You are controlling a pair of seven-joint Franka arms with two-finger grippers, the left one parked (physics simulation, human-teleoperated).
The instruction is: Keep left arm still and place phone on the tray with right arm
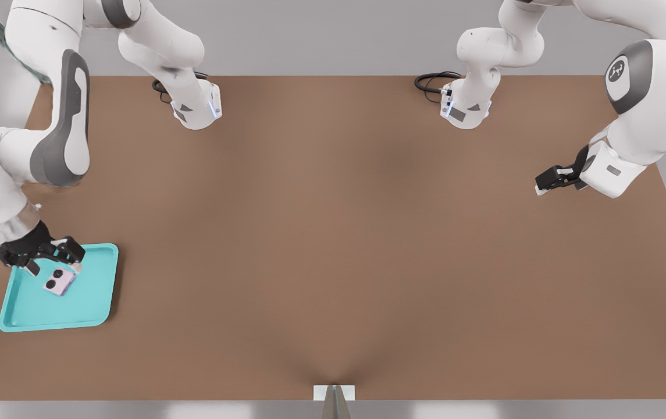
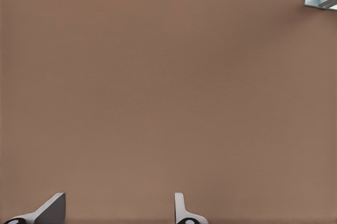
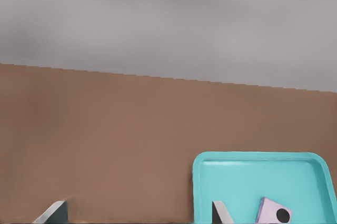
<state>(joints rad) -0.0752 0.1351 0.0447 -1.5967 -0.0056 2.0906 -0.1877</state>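
The turquoise tray (image 1: pixel 39 308) lies near the table's corner at the front view's lower left. The pale pink phone (image 1: pixel 59 283) rests flat on the tray, its two black lenses facing up. My gripper (image 1: pixel 54 266) on the right arm hovers over the tray's far edge, just behind the phone, open and holding nothing. In the right wrist view the fingertips (image 3: pixel 221 213) stand wide apart, with my gripper (image 3: pixel 138 216) straddling the tray's rim. There the phone (image 3: pixel 274 212) sits on the tray (image 3: pixel 253 182) outside the fingers, beside one of them.
The brown table (image 1: pixel 333 244) spreads wide toward the front view's right. Two arm bases (image 1: pixel 196 107) (image 1: pixel 466 107) with black cables stand at its far edge. The parked arm's gripper (image 1: pixel 554 177) hangs at the front view's right. A small white bracket (image 1: pixel 334 393) sits at the near edge.
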